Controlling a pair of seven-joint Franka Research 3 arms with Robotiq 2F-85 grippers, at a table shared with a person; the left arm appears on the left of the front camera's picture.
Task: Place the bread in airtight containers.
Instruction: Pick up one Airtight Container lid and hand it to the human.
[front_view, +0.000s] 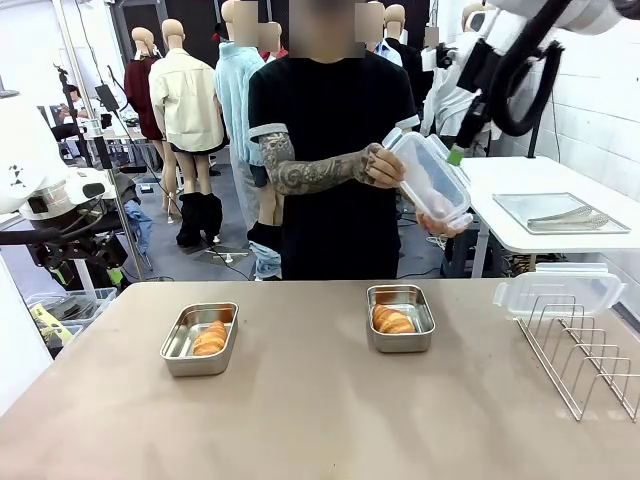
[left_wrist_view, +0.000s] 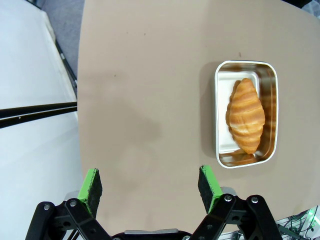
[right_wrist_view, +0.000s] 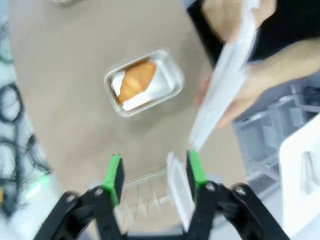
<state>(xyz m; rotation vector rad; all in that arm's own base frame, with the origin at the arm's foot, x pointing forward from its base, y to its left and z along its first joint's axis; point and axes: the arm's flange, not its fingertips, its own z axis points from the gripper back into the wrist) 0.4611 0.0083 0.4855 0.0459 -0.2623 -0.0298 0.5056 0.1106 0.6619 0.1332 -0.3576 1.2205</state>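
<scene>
Right gripper (right_wrist_view: 154, 169) spread, lid (right_wrist_view: 220, 95) motion-blurred in person's hands (right_wrist_view: 227, 17), croissant (right_wrist_view: 135, 80) soft

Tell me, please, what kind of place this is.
Probably a robotics lab or test workshop, not a home kitchen. A robot arm hangs over a plain table, the left gripper has green pads, and a white bench stands near the person.

lid (right_wrist_view: 225, 85) blurred, wire rack (front_view: 585, 352) cut off right
</scene>
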